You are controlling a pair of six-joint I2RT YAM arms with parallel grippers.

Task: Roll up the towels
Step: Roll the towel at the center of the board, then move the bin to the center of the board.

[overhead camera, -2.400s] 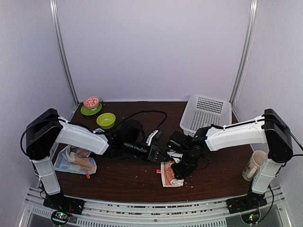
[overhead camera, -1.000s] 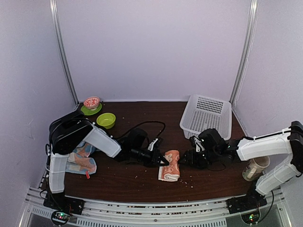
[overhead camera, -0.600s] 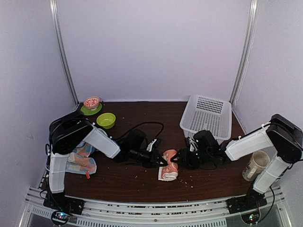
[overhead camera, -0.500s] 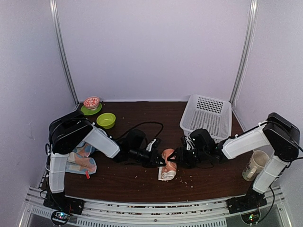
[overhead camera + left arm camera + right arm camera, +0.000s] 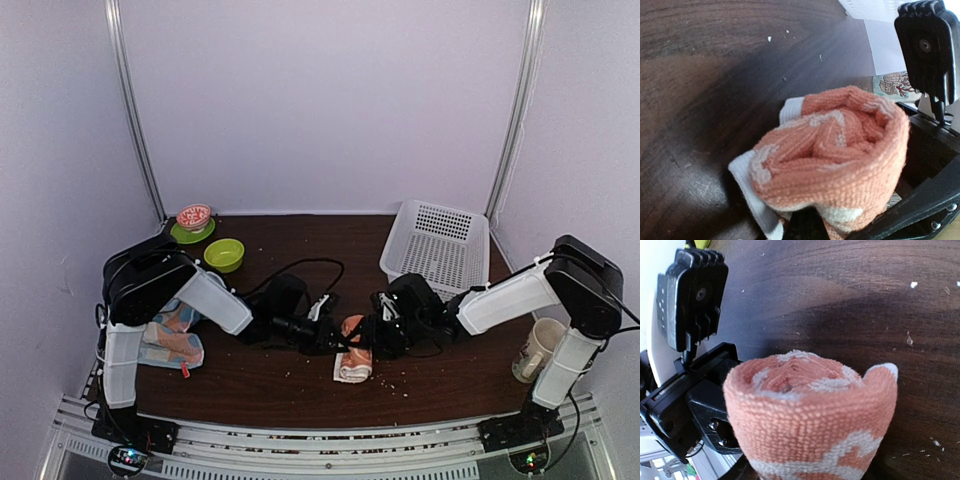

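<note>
The orange towel (image 5: 352, 352) with white print lies mid-table, rolled into a thick bundle between both grippers. In the left wrist view the roll (image 5: 840, 150) fills the centre, and my left gripper (image 5: 806, 226) is shut at its lower edge, its tips buried in the cloth. The right wrist view shows the roll's end (image 5: 810, 410) standing wide between the jaws of my right gripper (image 5: 807, 474), which close on it. From above, the left gripper (image 5: 335, 338) and right gripper (image 5: 373, 338) face each other across the roll. The light-blue towel (image 5: 165, 340) lies crumpled at the left, partly behind the left arm.
A white basket (image 5: 436, 245) stands at the back right. A green bowl (image 5: 224, 254) and a patterned bowl (image 5: 193, 219) on a green plate sit at the back left. A mug (image 5: 541, 348) is by the right arm's base. A black cable (image 5: 305, 262) loops behind the left gripper.
The right gripper has slid left along the orange towel, which went from a loose flat strip to a short tight roll against the left gripper. The left gripper moved down.
</note>
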